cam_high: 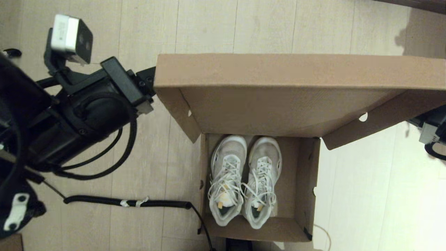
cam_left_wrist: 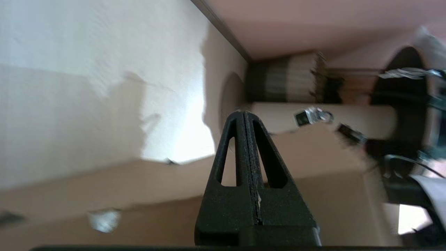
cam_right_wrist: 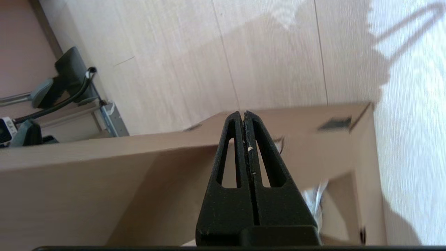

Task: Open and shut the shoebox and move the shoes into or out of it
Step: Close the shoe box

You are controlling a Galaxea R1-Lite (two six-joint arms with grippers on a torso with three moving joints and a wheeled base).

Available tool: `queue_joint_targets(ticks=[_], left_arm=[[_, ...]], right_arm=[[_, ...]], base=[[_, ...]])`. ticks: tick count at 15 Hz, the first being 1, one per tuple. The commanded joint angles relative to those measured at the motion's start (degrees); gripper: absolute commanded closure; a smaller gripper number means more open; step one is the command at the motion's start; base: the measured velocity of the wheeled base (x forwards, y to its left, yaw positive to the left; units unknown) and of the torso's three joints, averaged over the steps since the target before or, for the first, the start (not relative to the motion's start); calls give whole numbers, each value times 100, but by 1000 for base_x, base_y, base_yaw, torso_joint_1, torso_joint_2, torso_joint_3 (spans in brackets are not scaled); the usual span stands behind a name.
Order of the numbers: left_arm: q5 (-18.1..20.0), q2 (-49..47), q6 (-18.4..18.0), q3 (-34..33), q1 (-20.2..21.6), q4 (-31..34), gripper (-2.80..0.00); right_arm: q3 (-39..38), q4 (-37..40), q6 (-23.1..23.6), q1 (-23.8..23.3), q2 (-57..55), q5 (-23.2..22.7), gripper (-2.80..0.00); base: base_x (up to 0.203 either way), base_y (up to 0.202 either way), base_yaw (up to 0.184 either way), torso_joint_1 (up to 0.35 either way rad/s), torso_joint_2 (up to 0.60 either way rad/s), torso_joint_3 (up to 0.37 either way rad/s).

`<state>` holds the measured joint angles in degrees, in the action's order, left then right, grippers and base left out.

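Note:
The brown shoebox [cam_high: 307, 181] stands on the floor with its hinged lid [cam_high: 278, 104] raised and tilted over the far half. Inside lie the two white mesh shoes [cam_high: 226, 177] [cam_high: 262, 179], side by side with toes pointing away from me. My left gripper [cam_high: 149, 77] is at the lid's left corner, and in the left wrist view it [cam_left_wrist: 244, 113] is shut and empty, with cardboard [cam_left_wrist: 104, 181] behind it. My right arm [cam_high: 432, 130] is beside the lid's right flap. The right gripper [cam_right_wrist: 243, 113] is shut and empty, facing the lid [cam_right_wrist: 104, 181].
A black coiled cable [cam_high: 129, 202] lies on the pale wood floor [cam_high: 264, 28] and runs to the box's near left corner. A dark skirting strip [cam_high: 418, 4] crosses the far right. Bright sunlit floor [cam_high: 383, 195] lies right of the box.

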<state>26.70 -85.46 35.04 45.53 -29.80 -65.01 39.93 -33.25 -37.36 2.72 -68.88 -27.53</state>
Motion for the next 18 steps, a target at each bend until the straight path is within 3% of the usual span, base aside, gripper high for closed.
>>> queue_joint_targets(ticks=[1,9,18], left_arm=[[12,434,21,-360,-168,-34,0],[11,880,21,-1232,-568,-64,0],[-33,1699,-5,-2338,-932,-55,0]], right_arm=[[-190,35,-24,1,463,-16,0],[-453,543,-173,1,1193,-26,0],[-390,2653,-334,-8,2783,-62,0]], base=[[0,0,0,0,0,0],[0,0,0,0,0,0],[0,0,0,0,0,0]])
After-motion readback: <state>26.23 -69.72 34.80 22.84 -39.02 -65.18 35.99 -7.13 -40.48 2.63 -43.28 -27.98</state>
